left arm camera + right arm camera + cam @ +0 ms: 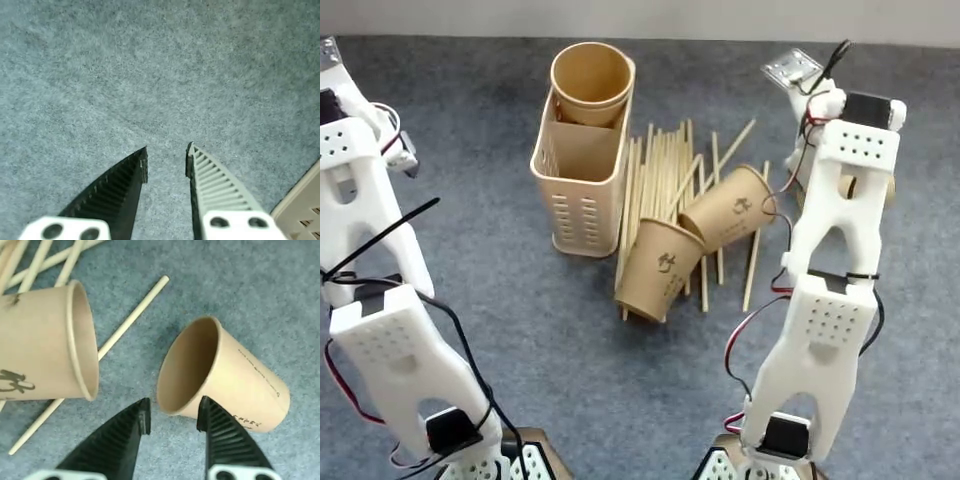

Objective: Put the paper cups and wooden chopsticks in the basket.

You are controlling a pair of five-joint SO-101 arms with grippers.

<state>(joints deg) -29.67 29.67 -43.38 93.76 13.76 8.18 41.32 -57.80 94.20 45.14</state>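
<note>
Poised over bare grey carpet (150, 65) with the fingers of the left gripper (166, 160) set a narrow gap apart and holding nothing. Just outside the pale finger (220, 190), down by its base, a corner of the basket (301, 210).

Across the table, aimed down at a paper cup (225, 372) with the fingers of the right gripper (173, 410) opened a moderate way, gripping nothing. Lying on its side on the carpet, mouth turned toward the fingertips, near rim lined up with the gap between them. One black fingertip (202, 410) in front of that rim, the other just outside it. Touching or not: impossible to tell.

Beyond the outer side of the other finger, a second cup (45, 345), also tipped over, mouth facing the first, resting on wooden chopsticks (132, 315) scattered past the fingertips.

From above, farther out from the right fingers, past the second cup: a third cup (660, 270) on its side atop the same fan of chopsticks, right beside the second. Farther still, just beside the sticks, the upright basket, with stacked cups (592, 75) standing in its end compartment away from both arms' bases. Tucked under the right arm (840, 210), partly hidden, the paper cup nearest the fingers.
</note>
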